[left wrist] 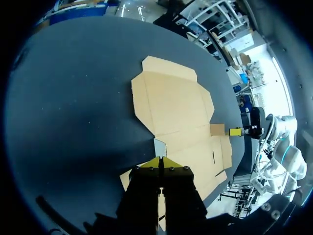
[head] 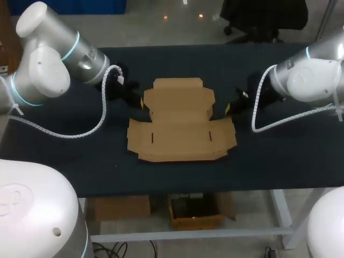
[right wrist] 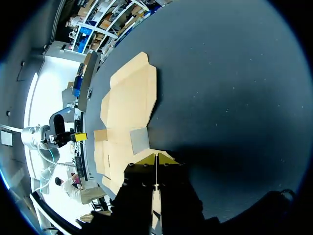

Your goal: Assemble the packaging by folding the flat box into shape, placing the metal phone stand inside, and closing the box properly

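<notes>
A flat brown cardboard box [head: 180,121] lies unfolded in the middle of the dark table. My left gripper [head: 141,102] sits shut at the box's left edge, its yellow tips against a small side flap [left wrist: 159,146] that stands slightly raised. On the opposite edge my right gripper [head: 227,109] is also shut, with its tips at the other small flap [right wrist: 139,140]. In the left wrist view the left gripper [left wrist: 161,160] holds nothing, and the right gripper [left wrist: 235,131] shows across the box. The right wrist view has its own gripper [right wrist: 156,157] empty too. No phone stand is in view.
The table [head: 80,156] is covered in dark cloth, with bare room in front of and behind the box. A white coiled cable [head: 97,126] hangs from my left arm over the table's left part, and another [head: 258,115] from my right arm.
</notes>
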`<state>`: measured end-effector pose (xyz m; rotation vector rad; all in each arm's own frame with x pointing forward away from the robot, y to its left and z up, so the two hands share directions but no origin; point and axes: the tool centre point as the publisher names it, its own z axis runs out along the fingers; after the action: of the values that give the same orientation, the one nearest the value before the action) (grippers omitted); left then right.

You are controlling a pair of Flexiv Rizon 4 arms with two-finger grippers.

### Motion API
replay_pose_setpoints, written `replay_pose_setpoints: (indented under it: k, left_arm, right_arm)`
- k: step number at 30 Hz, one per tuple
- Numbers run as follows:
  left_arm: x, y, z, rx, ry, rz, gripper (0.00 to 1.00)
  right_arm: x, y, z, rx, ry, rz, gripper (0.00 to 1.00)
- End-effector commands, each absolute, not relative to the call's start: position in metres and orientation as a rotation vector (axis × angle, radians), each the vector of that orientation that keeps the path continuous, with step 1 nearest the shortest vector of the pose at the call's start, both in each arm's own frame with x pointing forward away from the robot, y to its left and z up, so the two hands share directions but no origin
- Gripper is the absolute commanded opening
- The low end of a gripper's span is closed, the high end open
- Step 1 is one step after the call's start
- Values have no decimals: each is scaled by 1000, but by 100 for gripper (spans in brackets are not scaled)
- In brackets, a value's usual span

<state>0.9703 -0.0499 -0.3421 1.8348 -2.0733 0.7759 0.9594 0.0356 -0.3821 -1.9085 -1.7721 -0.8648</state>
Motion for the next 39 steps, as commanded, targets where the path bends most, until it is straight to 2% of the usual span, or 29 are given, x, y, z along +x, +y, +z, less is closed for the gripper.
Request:
replay_pose_setpoints:
  k: [1, 16, 28, 39]
  left_arm:
    - [942, -33, -322, 1879, -2072, 792, 0]
    - [864, -5, -306, 1962, -2036, 798, 0]
    - [798, -3, -312, 2012, -2018, 783, 0]
    - [764, -7, -328, 2020, -1990, 724, 0]
  right_arm:
    - [947, 17, -370, -1810, -1684, -954, 0]
    - [882, -16, -355, -1878, -1637, -888, 0]
    - [820, -34, -359, -1901, -1610, -856, 0]
    - [786, -42, -373, -1887, -1587, -849, 0]
